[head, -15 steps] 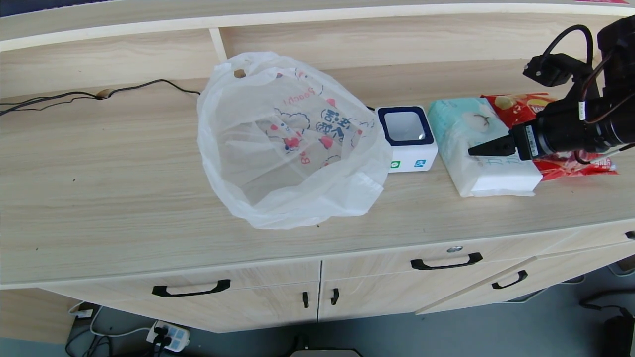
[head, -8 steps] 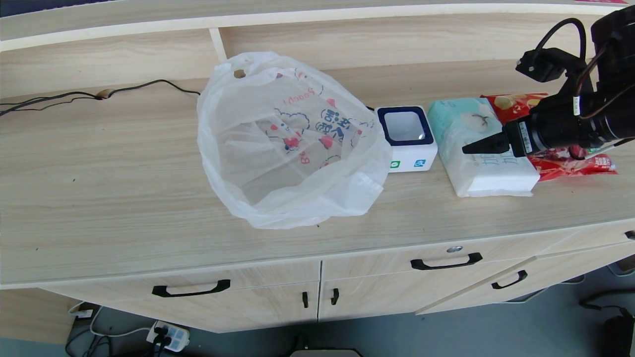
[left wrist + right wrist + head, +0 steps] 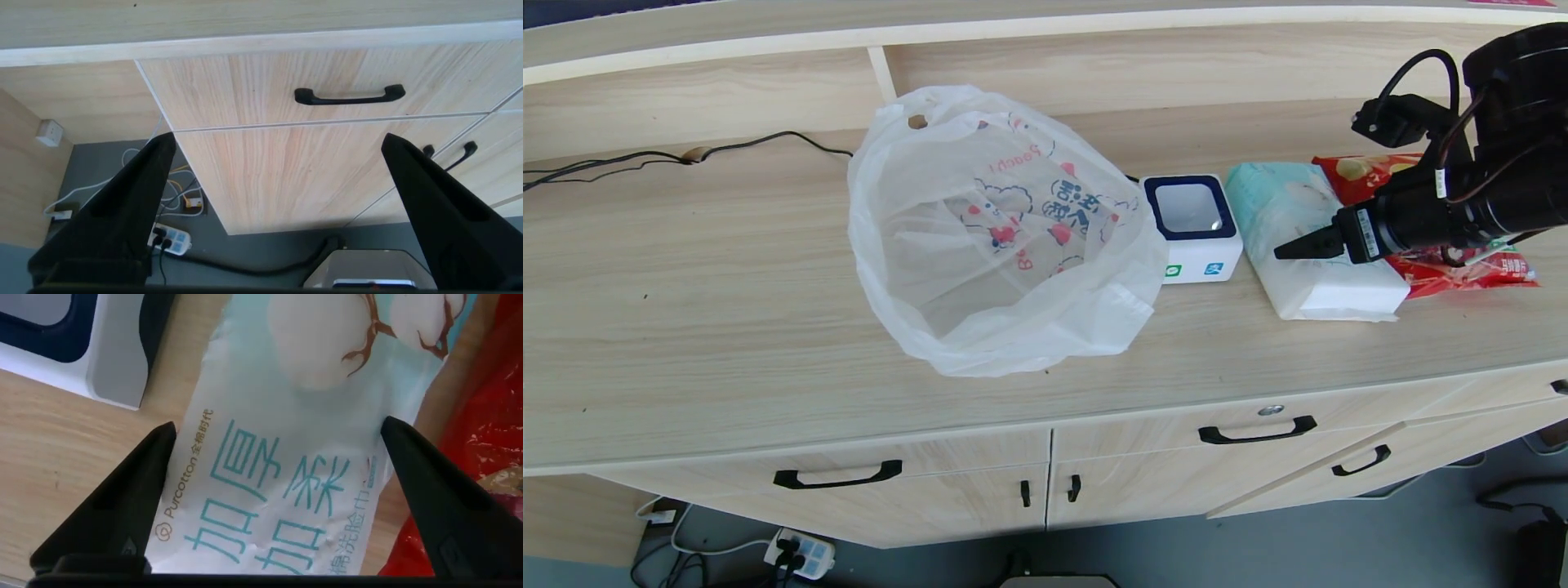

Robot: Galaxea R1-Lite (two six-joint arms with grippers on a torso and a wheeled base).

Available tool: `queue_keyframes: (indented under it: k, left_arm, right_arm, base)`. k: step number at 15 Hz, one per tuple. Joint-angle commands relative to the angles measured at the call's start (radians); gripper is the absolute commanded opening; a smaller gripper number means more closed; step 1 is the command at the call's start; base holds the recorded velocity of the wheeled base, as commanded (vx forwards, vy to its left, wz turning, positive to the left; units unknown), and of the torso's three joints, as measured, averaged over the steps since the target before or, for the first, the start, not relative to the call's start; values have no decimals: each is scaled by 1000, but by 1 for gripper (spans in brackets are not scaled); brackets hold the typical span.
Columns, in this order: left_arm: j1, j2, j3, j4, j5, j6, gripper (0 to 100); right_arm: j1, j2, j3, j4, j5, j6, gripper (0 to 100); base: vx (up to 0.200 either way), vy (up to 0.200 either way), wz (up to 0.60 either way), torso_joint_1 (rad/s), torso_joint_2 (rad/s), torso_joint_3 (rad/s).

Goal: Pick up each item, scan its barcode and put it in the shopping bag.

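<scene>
Two items lie on the surface (image 3: 686, 327) right of the scanner (image 3: 1192, 227): a tissue pack (image 3: 1290, 204) just beside it, and a chips bag (image 3: 1372, 175) farther right, touching the pack. The right jaws hang wide open and empty over the pack, one finger toward each long edge. The shopping bag (image 3: 996, 237) sits open left of the scanner. The left jaws are spread wide, empty.

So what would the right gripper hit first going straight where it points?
Probably the tissue pack: the right gripper has its open fingers framing it in the wrist view, though depth is unclear.
</scene>
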Motion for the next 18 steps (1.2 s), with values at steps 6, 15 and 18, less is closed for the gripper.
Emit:
queue_keyframes:
  k: [6, 15, 18]
  left_arm:
    - [0, 0, 0, 3, 0, -2, 100]
    - [0, 0, 0, 0, 0, 0, 100]
    - [0, 0, 0, 0, 0, 0, 100]
  right_arm:
    - [-26, -14, -42, 8, -77, 30, 100]
    - [-27, -8, 28, 16, -77, 35, 100]
    - [-23, 16, 12, 4, -73, 35, 100]
  base:
    - [0, 0, 0, 0, 0, 0]
    - [0, 0, 0, 0, 0, 0]
    - [0, 0, 0, 0, 0, 0]
